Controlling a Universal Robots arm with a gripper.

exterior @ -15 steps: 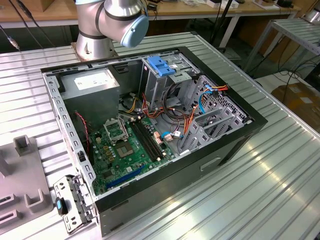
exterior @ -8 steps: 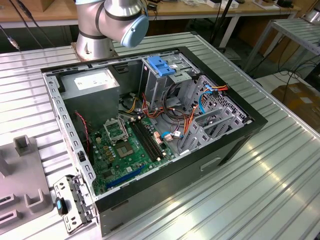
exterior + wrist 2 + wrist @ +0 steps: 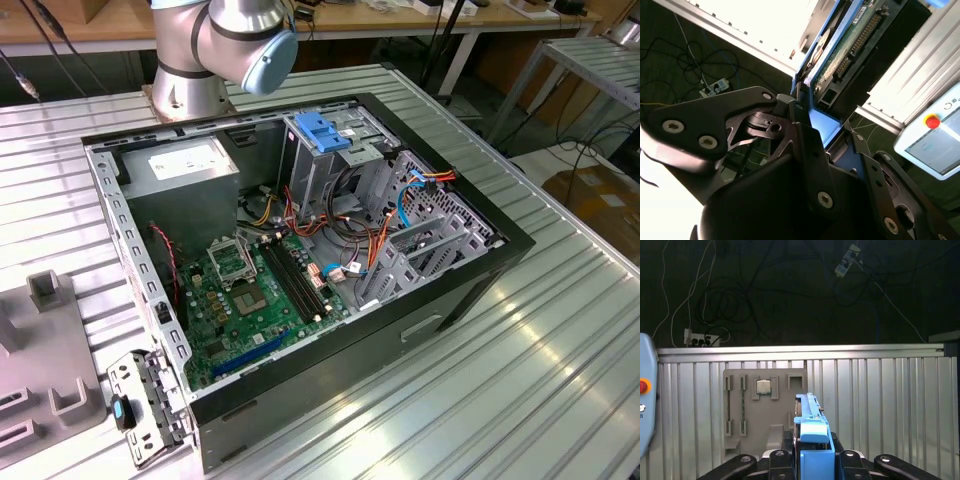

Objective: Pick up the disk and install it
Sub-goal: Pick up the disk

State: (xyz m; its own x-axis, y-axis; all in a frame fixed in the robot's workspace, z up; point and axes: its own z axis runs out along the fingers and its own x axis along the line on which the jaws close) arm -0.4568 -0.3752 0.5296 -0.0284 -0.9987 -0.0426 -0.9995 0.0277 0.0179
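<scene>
While the claw [image 3: 814,454] is clamped on the disk [image 3: 811,422], pinching its blue rails from both sides, the disk stands on edge in the first wrist view, with the ribbed metal surface [image 3: 890,405] and a grey tray [image 3: 735,410] beyond it. The open computer case [image 3: 470,290] sits mid-frame in the exterior view, on that surface.

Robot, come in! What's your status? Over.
End effector shut on the disk. Disk held off the table, grey tray beyond. Computer case lies open.
</scene>
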